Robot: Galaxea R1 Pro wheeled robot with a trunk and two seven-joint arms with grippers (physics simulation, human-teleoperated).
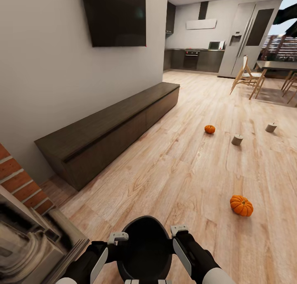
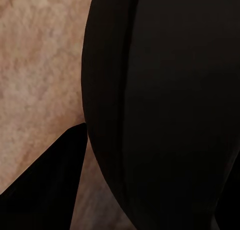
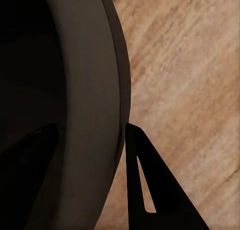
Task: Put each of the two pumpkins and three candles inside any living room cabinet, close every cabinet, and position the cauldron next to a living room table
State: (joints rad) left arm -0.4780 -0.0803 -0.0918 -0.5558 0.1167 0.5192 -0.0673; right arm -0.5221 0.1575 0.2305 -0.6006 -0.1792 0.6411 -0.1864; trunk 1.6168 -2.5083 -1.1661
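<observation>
The black cauldron (image 1: 145,247) sits lowest in the head view, between the left gripper (image 1: 117,237) and the right gripper (image 1: 180,230). Each gripper flanks the rim; one right finger (image 3: 150,190) lies outside the wall. The fingers are pinching the rim. Further out on the wood floor (image 1: 173,168): near pumpkin (image 1: 241,205), far pumpkin (image 1: 210,129), two candles (image 1: 237,139) (image 1: 271,127). The cabinet (image 1: 111,129) stands closed along the left wall.

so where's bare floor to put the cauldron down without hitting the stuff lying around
Widest free patch: the wood floor between the long dark cabinet and the near pumpkin, just ahead of the cauldron held between both arms. The cabinet's top is bare too. Crowded: farther right, around the far pumpkin and two candles.
</observation>
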